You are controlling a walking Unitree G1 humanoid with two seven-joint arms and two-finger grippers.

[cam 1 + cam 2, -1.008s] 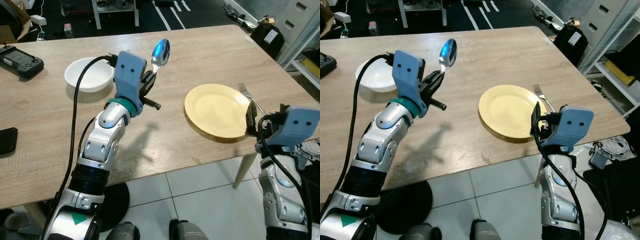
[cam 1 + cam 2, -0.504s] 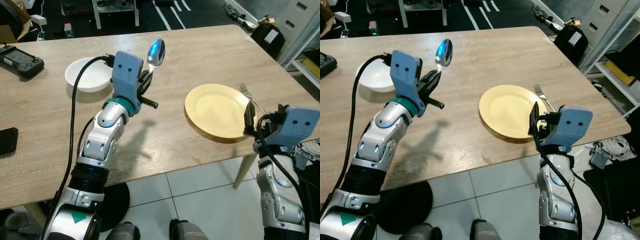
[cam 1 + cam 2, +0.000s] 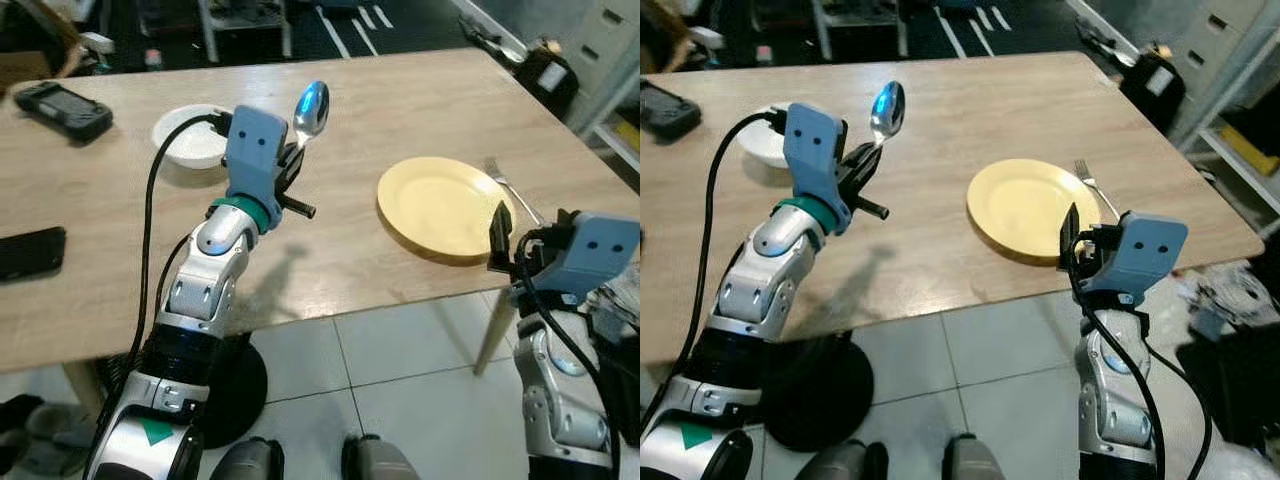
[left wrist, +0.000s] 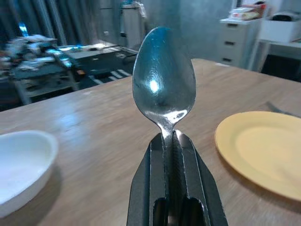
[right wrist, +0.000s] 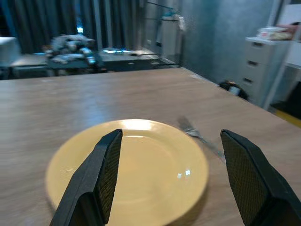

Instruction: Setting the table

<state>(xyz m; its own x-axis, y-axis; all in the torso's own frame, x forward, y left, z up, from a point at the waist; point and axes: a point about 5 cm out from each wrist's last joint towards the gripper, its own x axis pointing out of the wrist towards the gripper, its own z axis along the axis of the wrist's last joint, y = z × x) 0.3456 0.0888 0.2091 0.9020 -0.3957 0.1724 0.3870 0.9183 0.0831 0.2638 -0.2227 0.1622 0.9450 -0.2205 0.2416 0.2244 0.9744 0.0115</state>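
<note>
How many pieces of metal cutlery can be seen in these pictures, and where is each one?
2. A shiny metal spoon is held upright in the left gripper, above the wooden table. A silver metal fork lies on the table just right of the round yellow plate.

Our left gripper (image 3: 293,158) is raised on a bent arm, fingers pinched together. Our right gripper (image 5: 169,181) sits low with its fingers spread wide, apparently holding nothing.

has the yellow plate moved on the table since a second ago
No. The yellow plate lies in the same place beside the fork, near the table edge; the whole picture has shifted, so the camera moved.
</note>
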